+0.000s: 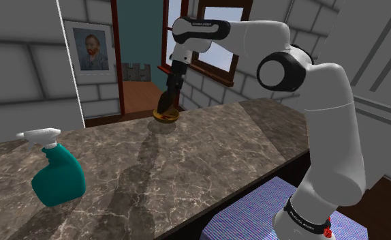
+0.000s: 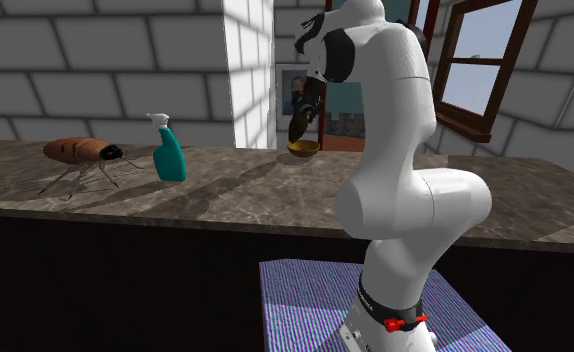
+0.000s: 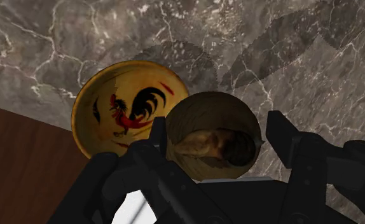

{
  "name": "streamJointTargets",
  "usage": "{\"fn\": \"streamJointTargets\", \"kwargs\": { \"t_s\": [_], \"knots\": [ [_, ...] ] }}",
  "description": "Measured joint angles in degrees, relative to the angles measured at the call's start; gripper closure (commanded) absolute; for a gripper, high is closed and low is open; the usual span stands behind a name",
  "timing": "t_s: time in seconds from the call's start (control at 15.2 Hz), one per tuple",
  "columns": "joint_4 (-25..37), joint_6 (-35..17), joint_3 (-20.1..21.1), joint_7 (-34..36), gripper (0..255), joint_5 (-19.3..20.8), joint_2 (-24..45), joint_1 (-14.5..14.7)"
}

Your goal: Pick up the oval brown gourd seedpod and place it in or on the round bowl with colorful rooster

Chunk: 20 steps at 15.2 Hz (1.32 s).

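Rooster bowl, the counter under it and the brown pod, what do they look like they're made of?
The bowl is probably glazed ceramic: a smooth mustard-yellow surface with a painted rooster. The counter looks like polished marble, grey-brown with white veins. The pod seems to be a dried, woody husk, matt brown with fine ridged lines.

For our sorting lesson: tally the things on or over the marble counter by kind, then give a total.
Teal spray bottle: 1
Brown cockroach: 1
Rooster bowl: 1
Gourd seedpod: 1
Total: 4
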<state>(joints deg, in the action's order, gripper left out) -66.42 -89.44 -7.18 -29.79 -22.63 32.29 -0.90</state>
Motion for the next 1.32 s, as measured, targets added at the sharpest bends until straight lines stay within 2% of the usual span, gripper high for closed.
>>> {"fn": "streamJointTargets", "kwargs": {
  "t_s": [0.13,0.26,1.32],
  "knots": [
    [9.3,3.6,0.1,0.0,255,-0.4,5.9,-1.8],
    [12.1,4.4,0.2,-0.1,255,-0.5,8.0,-2.4],
    [1.1,-6.1,-0.3,-3.8,255,-0.8,7.4,-1.5]
  ]
}}
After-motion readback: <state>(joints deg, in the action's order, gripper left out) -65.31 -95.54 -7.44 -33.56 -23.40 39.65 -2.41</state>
